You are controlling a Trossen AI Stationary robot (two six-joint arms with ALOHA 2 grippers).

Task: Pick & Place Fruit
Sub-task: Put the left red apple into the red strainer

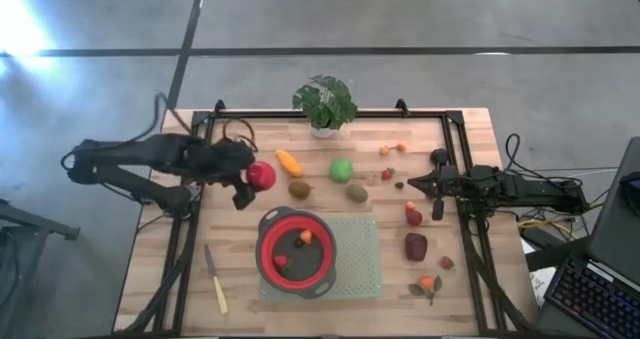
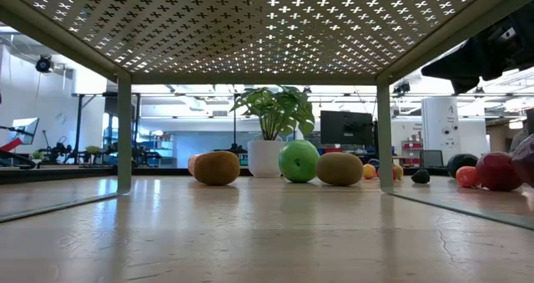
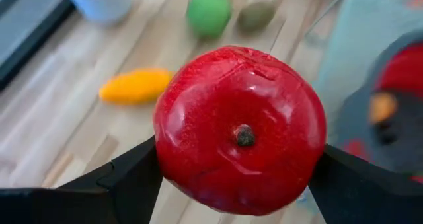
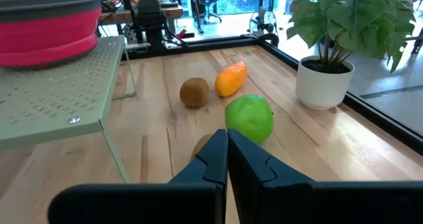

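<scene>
The left pincer (image 1: 252,182) grasps a red apple (image 3: 241,128), a glossy round fruit with a small dark stem dimple facing the wrist camera, one dark finger (image 3: 122,184) pressed on each side of it. In the overhead view the apple sits over the left part of the wooden surface (image 1: 160,279), just left of an orange elongated piece (image 1: 289,162) and above-left of the red bowl (image 1: 296,251). The left arm reaches in from the left edge, stretched nearly level toward the middle. A pale-handled knife (image 1: 216,280) lies near the front left corner. The bowl rests on a pale green perforated stand (image 1: 360,264) and holds three small pieces, one orange, one dark and one red. Behind it lie two brown kiwis (image 1: 300,189) and one green ball (image 1: 341,169), with a potted plant (image 1: 325,104) at the back edge. Farther right are scattered small fruits: two tiny ones near the back, a little red one, a dark one, a red piece, a dark-red lump (image 1: 415,246), another small red one and an orange one with leaves near the front. The right pincer (image 1: 437,185) is clenched with nothing in it, fingers pressed together, its arm lying along the right side of the surface and pointing inward toward the green ball.
</scene>
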